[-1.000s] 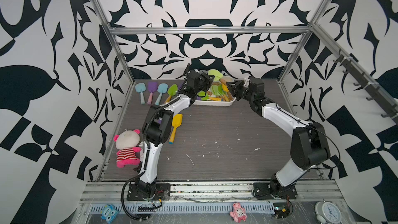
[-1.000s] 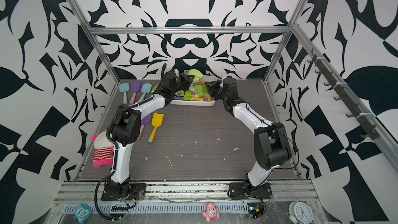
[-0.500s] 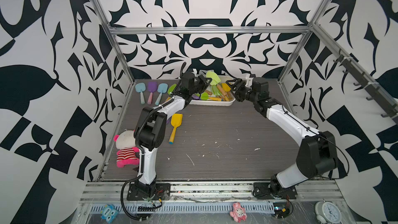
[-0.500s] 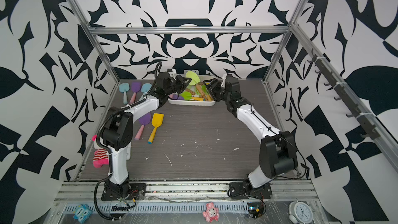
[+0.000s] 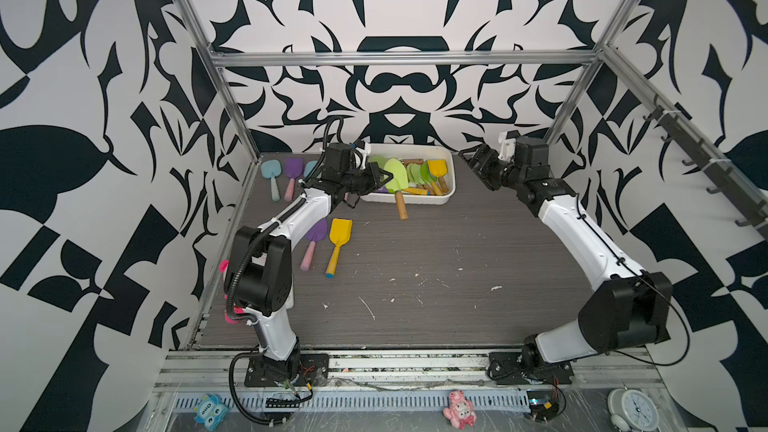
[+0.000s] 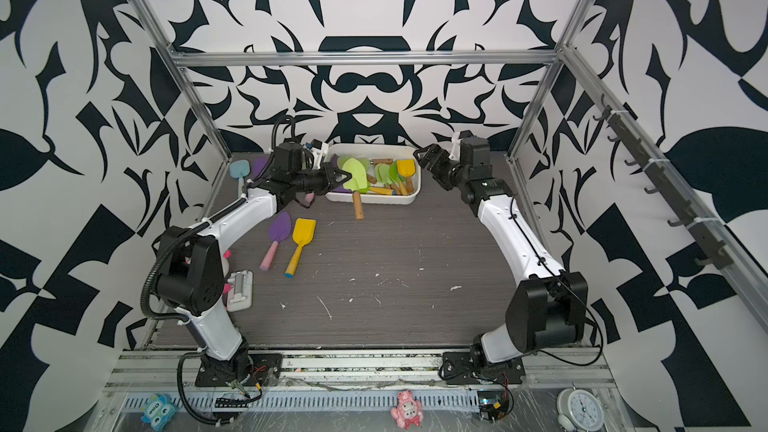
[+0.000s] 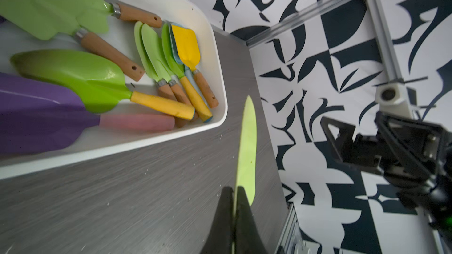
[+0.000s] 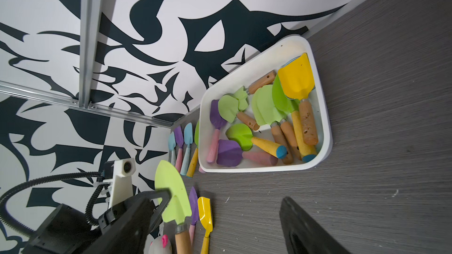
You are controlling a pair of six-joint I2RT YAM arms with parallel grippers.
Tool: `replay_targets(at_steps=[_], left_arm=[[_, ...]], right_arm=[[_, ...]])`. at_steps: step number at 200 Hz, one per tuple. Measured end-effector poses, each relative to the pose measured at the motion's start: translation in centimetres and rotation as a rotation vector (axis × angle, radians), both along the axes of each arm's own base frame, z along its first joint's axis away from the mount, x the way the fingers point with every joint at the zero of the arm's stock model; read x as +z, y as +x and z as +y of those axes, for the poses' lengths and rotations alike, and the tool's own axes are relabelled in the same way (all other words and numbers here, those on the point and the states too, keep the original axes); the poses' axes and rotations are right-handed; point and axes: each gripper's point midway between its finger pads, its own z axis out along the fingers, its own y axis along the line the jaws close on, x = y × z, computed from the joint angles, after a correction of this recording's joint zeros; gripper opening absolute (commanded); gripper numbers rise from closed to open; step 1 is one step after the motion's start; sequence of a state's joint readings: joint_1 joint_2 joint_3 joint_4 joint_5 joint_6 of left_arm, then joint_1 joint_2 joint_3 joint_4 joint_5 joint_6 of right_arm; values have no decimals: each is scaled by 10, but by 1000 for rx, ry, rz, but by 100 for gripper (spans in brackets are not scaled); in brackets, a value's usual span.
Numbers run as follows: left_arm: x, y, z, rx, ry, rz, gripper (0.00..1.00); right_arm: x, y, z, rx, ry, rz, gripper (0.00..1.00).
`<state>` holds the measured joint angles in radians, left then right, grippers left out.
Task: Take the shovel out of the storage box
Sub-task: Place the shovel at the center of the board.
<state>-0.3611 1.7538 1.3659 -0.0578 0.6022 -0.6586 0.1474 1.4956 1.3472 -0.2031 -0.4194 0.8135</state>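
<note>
Nearest, flat on the scuffed grey wood-grain table [image 5: 436, 268] at the left: a square-bladed yellow shovel [image 5: 338, 238] of glossy plastic beside a pointed purple shovel [image 5: 315, 234] with a pink handle. Farther back, hanging in the air from the left gripper [image 5: 384, 178], black fingers pinching the thin edge of its smooth lime-green blade: the shovel [image 5: 397, 174], round wooden handle pointing down, clear of the storage box [image 5: 428, 200] at its near side. Farthest, against the patterned wall, that glossy white round-cornered tub heaped with more shovels, and well to its right the right gripper [image 5: 478, 170], fingers spread wide.
</note>
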Motion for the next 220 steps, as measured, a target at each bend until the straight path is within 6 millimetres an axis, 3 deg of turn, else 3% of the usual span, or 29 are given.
replay_targets(at_steps=[40,62,83,123,175,220], left_arm=[[-43,-40,12,-95,128,68,0],[-73,-58,21,-121,198,133,0],[-91,-68,28,-131,248,167,0],[-111,-68,37,-132,328,168,0],[-149,-66,55,-126,452,208,0],[-162,-59,73,-103,522,199,0]], right_arm=[[-15,2,4,48,-39,44,86],[-33,6,6,65,-54,95,86],[-52,9,9,83,-60,150,86],[-81,16,21,122,-61,226,85],[-95,31,54,200,-83,252,79],[-116,48,75,237,-122,287,76]])
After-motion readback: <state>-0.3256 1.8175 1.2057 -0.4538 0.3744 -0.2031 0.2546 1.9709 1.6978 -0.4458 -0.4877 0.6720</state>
